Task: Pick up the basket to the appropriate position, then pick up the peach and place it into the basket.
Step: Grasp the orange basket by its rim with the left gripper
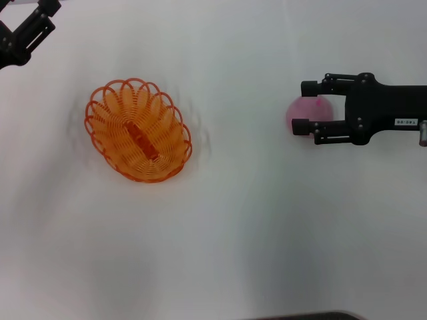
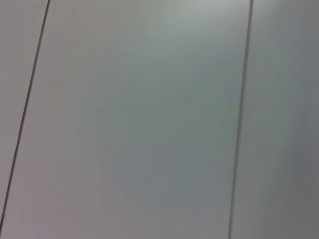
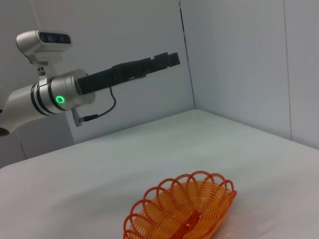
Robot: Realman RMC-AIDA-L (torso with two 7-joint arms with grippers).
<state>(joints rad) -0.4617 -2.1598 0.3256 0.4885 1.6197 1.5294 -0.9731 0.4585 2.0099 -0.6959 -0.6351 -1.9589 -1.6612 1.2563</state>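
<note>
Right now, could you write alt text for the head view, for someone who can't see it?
The right gripper, fingers open, hovers well above a pink peach on a white table. An empty orange basket sits apart toward the left, and the left gripper is at the far left corner.

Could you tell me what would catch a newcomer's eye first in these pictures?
The bright orange basket stands out most, sitting empty on the white table toward the robot's left. Next comes the black right tool, reaching in from the right with its fingers open high above the pink peach. The left tool is raised at the far left corner, away from both.
</note>
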